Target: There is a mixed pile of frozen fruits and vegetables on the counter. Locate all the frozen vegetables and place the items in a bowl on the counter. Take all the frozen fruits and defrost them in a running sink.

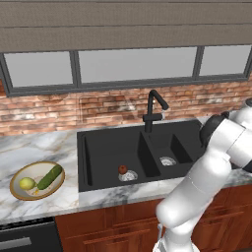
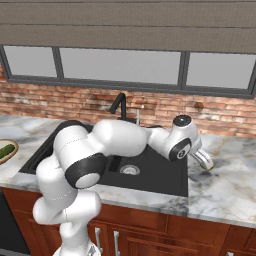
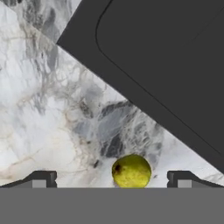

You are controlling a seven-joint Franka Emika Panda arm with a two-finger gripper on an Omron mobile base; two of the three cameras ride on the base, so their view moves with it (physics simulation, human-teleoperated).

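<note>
A brighter yellow-green lemon-like ball (image 3: 131, 171) lies on the marble counter (image 3: 39, 118) just right of the black sink (image 3: 166, 65). My gripper (image 3: 111, 179) is open above it, one fingertip well off to each side, neither touching. From the right base view the gripper (image 2: 206, 164) hangs low over the counter beyond the sink's right rim. A dark red ball (image 1: 122, 170) rests in the sink's left basin (image 1: 108, 157) beside the drain. The bowl (image 1: 15, 189) at the far left holds the long green piece (image 1: 50, 177) and a pale yellow-green ball (image 1: 27, 183).
The black gooseneck tap (image 1: 152, 110) rises behind the sink's divider. A brick wall (image 2: 165, 107) with windows runs along the back of the counter. My arm (image 2: 125, 140) stretches across the sink from left to right. Wooden cabinets (image 2: 150, 235) stand below.
</note>
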